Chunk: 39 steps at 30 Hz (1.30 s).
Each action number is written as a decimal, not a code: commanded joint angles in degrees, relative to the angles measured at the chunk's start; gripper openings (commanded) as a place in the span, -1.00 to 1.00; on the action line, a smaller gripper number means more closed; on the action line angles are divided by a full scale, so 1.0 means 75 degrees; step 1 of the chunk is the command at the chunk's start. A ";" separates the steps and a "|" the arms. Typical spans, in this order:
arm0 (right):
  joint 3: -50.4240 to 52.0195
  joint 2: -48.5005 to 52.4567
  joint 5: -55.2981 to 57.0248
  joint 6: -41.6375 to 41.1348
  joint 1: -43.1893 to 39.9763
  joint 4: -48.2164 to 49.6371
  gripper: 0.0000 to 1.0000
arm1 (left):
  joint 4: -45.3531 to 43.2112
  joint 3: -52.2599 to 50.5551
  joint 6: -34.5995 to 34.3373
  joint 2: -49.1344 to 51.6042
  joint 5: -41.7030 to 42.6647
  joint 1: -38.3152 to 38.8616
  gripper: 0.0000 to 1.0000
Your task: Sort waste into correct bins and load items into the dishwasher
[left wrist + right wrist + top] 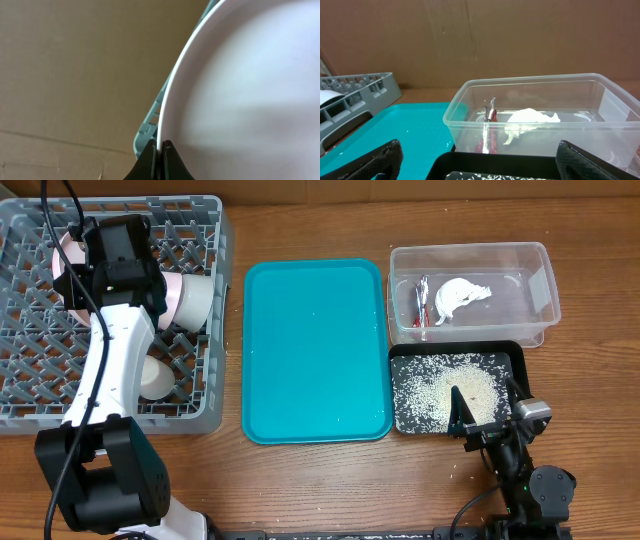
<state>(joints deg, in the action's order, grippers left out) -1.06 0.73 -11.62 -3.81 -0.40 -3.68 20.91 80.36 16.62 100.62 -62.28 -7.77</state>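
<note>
The left hand (160, 150) pinches the pale plate (240, 90) by its rim at the grey dish rack (30, 240), near a pinkish bowl (190, 298) and a white cup (155, 380). The teal serving tray (315, 350) lies between the rack and the bins. The right hand (487, 410) gapes wide at the near edge of the black tray (400, 360), which holds rice (440, 385). Beyond it, the clear tub (540, 280) holds the napkin (460, 295) and red wrapper (422, 300).

Beyond the right gripper (482, 161), jaws spread wide, the clear tub (535, 80) holds a red wrapper (491, 116) near its left end, close to a white napkin (527, 120); the teal tray (405, 125) and grey rack (365, 92) lie left.
</note>
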 commanded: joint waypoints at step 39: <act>0.0085 -0.0076 -0.0006 0.0029 -0.0055 0.0041 0.99 | 0.5968 0.1559 -0.3640 -0.2436 0.3188 0.4170 0.41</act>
<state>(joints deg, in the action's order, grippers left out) -1.06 0.73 -11.64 -3.81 -0.40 -3.68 60.58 86.06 0.36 86.65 -53.08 22.35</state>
